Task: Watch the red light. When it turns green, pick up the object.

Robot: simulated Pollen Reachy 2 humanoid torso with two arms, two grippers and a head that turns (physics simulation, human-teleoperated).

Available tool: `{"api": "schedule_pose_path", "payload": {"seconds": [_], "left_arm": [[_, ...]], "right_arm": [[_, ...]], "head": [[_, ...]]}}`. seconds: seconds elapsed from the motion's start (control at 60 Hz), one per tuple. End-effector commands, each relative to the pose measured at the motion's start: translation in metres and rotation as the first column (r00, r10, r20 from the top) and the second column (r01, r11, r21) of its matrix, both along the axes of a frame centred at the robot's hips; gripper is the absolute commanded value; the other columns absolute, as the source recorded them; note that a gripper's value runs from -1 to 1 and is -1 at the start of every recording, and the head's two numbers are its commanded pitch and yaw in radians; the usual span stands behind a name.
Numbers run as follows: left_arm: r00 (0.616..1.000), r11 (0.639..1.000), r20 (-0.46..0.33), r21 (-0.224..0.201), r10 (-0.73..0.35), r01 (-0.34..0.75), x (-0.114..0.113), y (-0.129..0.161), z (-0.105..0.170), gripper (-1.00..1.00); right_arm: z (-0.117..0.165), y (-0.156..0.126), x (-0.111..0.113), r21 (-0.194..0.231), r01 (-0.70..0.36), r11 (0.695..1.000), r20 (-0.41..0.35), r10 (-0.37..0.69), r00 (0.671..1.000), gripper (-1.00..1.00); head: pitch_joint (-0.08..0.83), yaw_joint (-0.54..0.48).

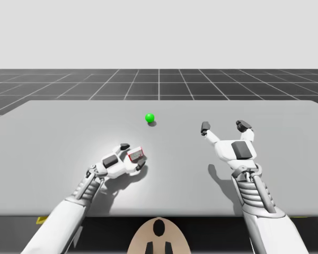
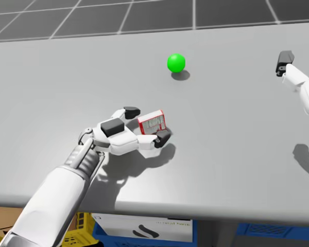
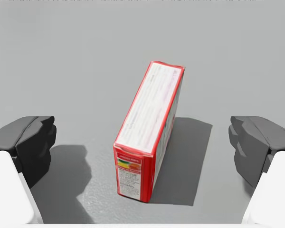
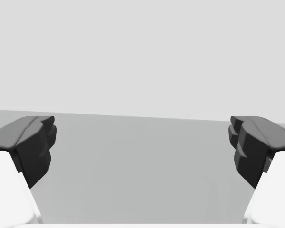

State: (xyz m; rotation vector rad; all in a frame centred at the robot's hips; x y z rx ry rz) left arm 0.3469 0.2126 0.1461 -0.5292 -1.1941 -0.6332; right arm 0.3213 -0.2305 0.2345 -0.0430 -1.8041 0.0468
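Green light, box framed by my left gripper but not gripped.

The grey table (image 1: pixel 53 159) carries everything. My right gripper (image 1: pixel 224 126) hovers over it with its fingers spread wide and nothing between them, at about 2 o'clock from the box in the high view and well apart from it. My left gripper (image 1: pixel 132 155) sits low at the table, its fingers also spread. The red-edged box (image 3: pixel 149 137) stands on the table between them, with a gap on each side, touching neither. The light (image 1: pixel 150 117), a small green ball, rests on the table at 1 o'clock from the box.
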Motion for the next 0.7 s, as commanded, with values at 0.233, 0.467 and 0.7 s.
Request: {"api": "schedule_pose_path", "payload": {"seconds": [0.233, 0.467, 0.7], "left_arm": [[0.999, 0.998, -0.011, 0.049, -0.05, 0.05, -0.0036, -0.0071, -0.0089, 0.94], [0.998, 0.996, -0.008, 0.058, -0.066, 0.066, -0.0047, -0.0068, -0.0101, 0.95], [0.998, 0.995, -0.01, 0.066, -0.069, 0.07, -0.0056, -0.0071, -0.0113, 0.94]], "right_arm": [[-0.0004, 0.0011, -0.0007, 0.012, -0.004, 1.0, -0.001, 0.004, 1.0, -1.0], [0.0003, 0.0007, -0.0009, 0.016, -0.004, 1.0, -0.002, 0.004, 1.0, -1.0], [0.0006, -0.0002, -0.0004, 0.018, -0.002, 1.0, -0.002, 0.003, 1.0, -1.0]], "head": [[0.656, 0.16], [0.602, 0.16], [0.414, 0.15]]}}
